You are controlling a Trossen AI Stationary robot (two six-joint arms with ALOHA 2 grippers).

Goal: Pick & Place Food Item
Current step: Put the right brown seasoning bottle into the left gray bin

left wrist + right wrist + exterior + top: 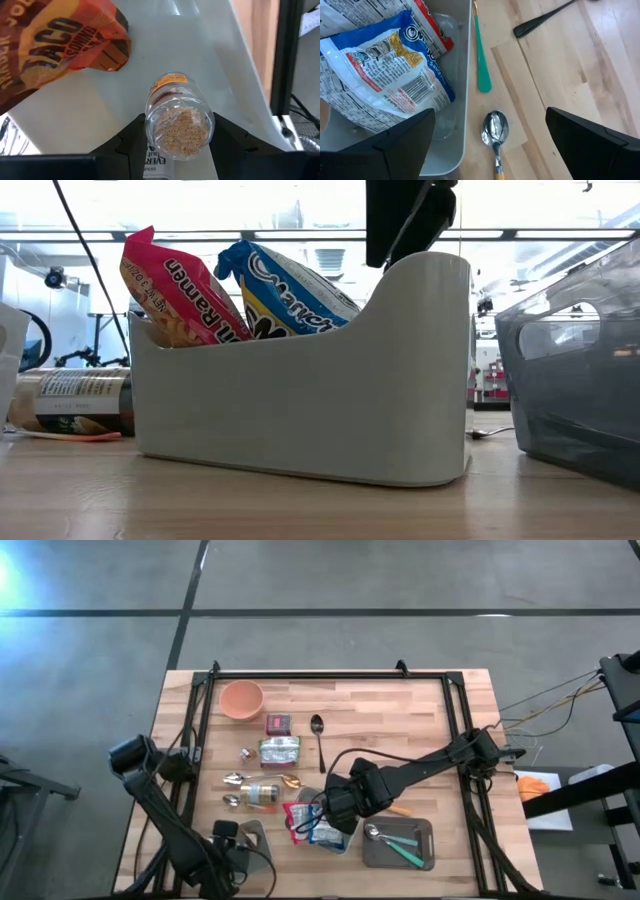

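- My left jaws clasp the spice jar, low centre of the left wrist view, over a pale tray beside a taco seasoning packet.
- I should lower gently, then let go on bare tray.
- My right jaws hang spread wide above the white bin.

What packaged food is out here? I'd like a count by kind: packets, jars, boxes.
Packets: 4 (red ramen, blue, green-and-white, taco seasoning)
Jars: 3
Box: 1
Total: 8
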